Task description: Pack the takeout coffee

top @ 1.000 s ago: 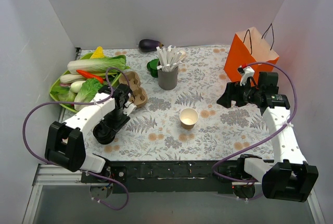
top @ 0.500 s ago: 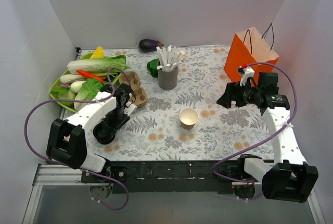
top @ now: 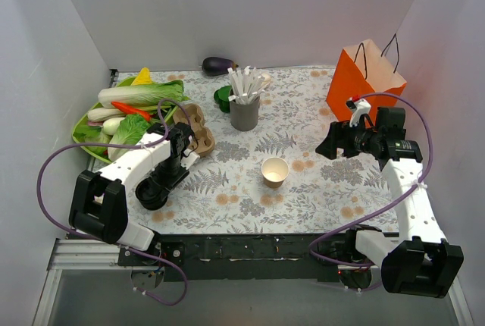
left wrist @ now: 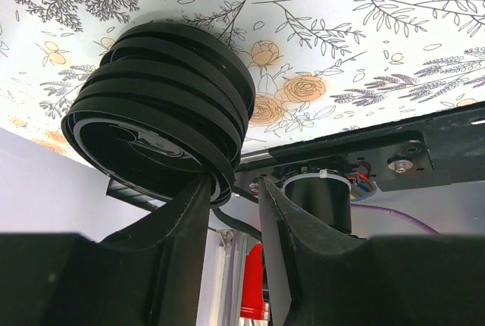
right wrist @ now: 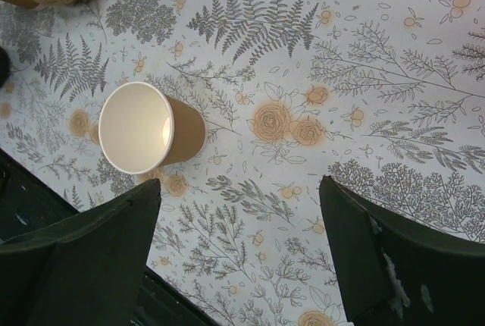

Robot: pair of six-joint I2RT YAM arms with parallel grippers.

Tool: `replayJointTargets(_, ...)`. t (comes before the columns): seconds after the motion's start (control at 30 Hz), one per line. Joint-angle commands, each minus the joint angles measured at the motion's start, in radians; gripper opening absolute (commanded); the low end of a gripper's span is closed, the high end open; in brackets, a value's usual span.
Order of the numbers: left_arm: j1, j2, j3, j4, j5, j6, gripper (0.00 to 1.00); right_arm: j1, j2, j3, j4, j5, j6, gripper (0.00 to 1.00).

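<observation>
The takeout coffee [top: 274, 171] is a small brown paper cup standing upright mid-table, with its white inside showing and no lid on it; it sits upper left of the jaws [right wrist: 148, 130] in the right wrist view. A stack of black lids [top: 154, 192] sits at the front left. My left gripper [top: 161, 183] reaches down onto it. Its jaws [left wrist: 235, 182] stand narrowly apart at the rim of the nearest lid [left wrist: 163, 106], with light showing between them. My right gripper [top: 327, 144] hovers right of the cup, open and empty [right wrist: 241, 182].
The orange paper bag [top: 365, 79] stands at the back right, behind the right arm. A brown pulp cup carrier [top: 195, 125] and a grey cup of white sticks [top: 245, 110] stand behind the lids. A green plate of vegetables [top: 125, 114] is at far left, an eggplant [top: 218, 64] at the back.
The left jaws have narrowed at the lid stack and the left arm has shifted slightly. The cup and the right arm have stayed put.
</observation>
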Motion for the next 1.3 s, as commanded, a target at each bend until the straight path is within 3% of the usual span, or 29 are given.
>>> replayJointTargets(0.0,0.003,-0.006,-0.006,0.003,-0.014,0.008,0.31,-0.003,-0.026,-0.016,0.029,0.0,0.003,0.93)
replayJointTargets(0.53,0.003,-0.012,-0.019,0.004,-0.025,0.016,0.25,-0.003,-0.037,-0.026,0.034,0.002,0.009,0.93)
replayJointTargets(0.97,0.005,-0.064,0.007,-0.052,-0.06,0.013,0.03,-0.003,-0.054,-0.04,0.037,0.0,0.01,0.93)
replayJointTargets(1.13,0.007,-0.102,0.093,-0.053,-0.088,0.034,0.0,-0.003,-0.053,-0.039,0.032,-0.003,0.004,0.93)
replayJointTargets(1.27,0.003,-0.097,0.204,-0.052,-0.008,0.039,0.0,-0.003,-0.042,-0.025,0.025,-0.007,-0.005,0.93)
